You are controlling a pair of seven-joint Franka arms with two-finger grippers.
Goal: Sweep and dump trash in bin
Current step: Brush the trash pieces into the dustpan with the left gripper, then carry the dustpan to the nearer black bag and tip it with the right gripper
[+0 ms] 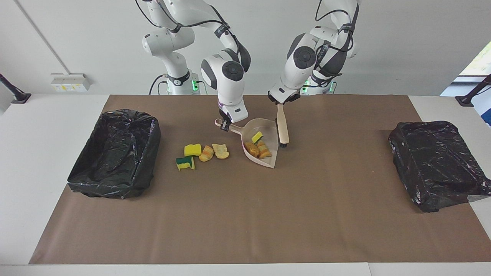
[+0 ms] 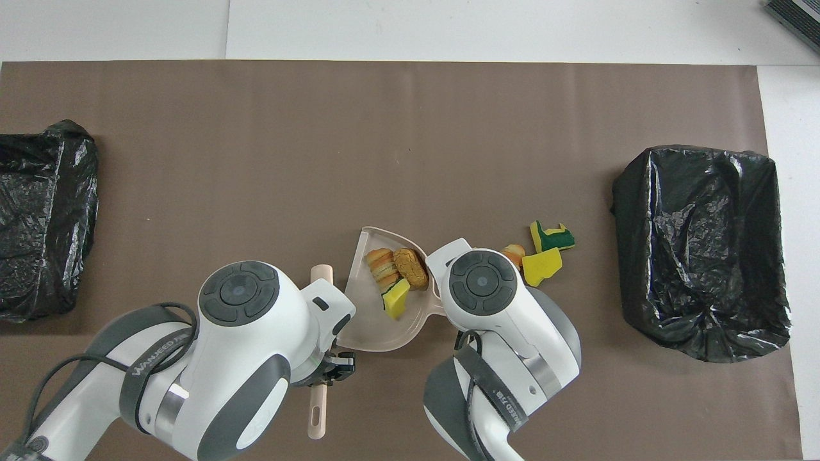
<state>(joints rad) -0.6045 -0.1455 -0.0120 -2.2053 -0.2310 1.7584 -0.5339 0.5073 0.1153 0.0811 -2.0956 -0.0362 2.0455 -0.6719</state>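
Note:
The pale pink dustpan (image 1: pixel 268 128) lies on the brown mat with a yellow sponge piece (image 1: pixel 257 137) and two tan-orange lumps (image 1: pixel 257 149) in it. My right gripper (image 1: pixel 225 125) is shut on its handle. My left gripper (image 1: pixel 284 101) is shut on the beige-handled brush (image 1: pixel 282 126), whose bristles stand at the pan's open edge. Four bits lie on the mat beside the pan toward the right arm's end: a yellow sponge (image 1: pixel 192 149), a yellow-and-green sponge (image 1: pixel 185 163), an orange lump (image 1: pixel 206 153) and a pale lump (image 1: pixel 220 150). In the overhead view the right arm hides some of them; the pan (image 2: pixel 378 323) shows.
A bin lined with a black bag (image 1: pixel 115 153) stands at the right arm's end of the mat, close to the loose bits. A second black-lined bin (image 1: pixel 437 163) stands at the left arm's end. The brown mat (image 1: pixel 245 214) covers the table.

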